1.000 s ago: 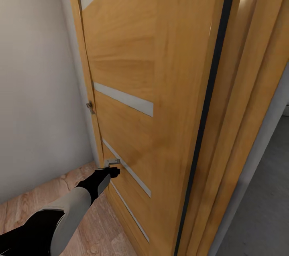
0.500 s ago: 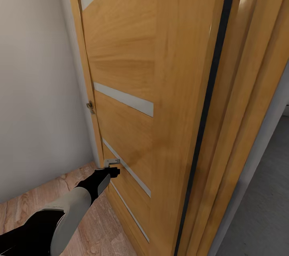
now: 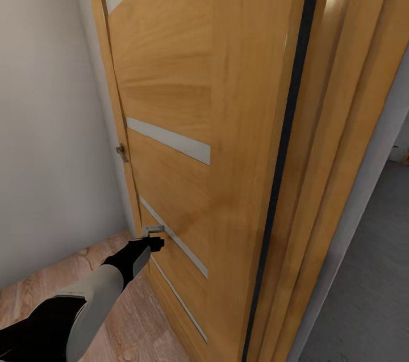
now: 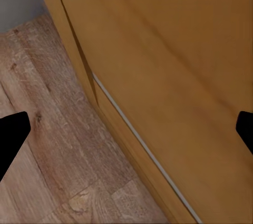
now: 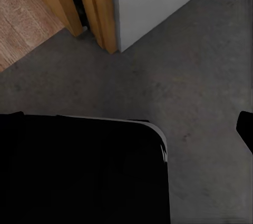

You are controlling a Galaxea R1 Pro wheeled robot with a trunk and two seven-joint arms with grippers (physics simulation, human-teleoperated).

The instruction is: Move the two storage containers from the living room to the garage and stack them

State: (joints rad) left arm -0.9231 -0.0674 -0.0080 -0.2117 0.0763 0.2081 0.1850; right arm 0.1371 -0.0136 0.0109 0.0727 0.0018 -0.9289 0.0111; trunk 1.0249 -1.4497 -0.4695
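The two storage containers are out of view. I stand at a doorway beside an orange wooden door (image 3: 187, 95) with pale slanted strips. My left gripper (image 3: 153, 243) reaches low toward the door, just below a small metal fitting (image 3: 152, 230). In the left wrist view the left gripper (image 4: 126, 134) is open, its black fingertips (image 4: 10, 134) far apart with nothing between them. The right gripper (image 5: 126, 129) hangs open over the dark grey concrete floor (image 5: 200, 76) of the garage.
The door frame (image 3: 341, 140) stands at the right, with grey concrete floor (image 3: 363, 294) beyond it. Light wood planks (image 3: 34, 294) and a pale wall (image 3: 51, 123) lie at the left. The robot's black base (image 5: 79, 171) shows under the right gripper.
The whole picture has slid slightly left, so the camera has moved. The left arm keeps its place against the door's lower part.
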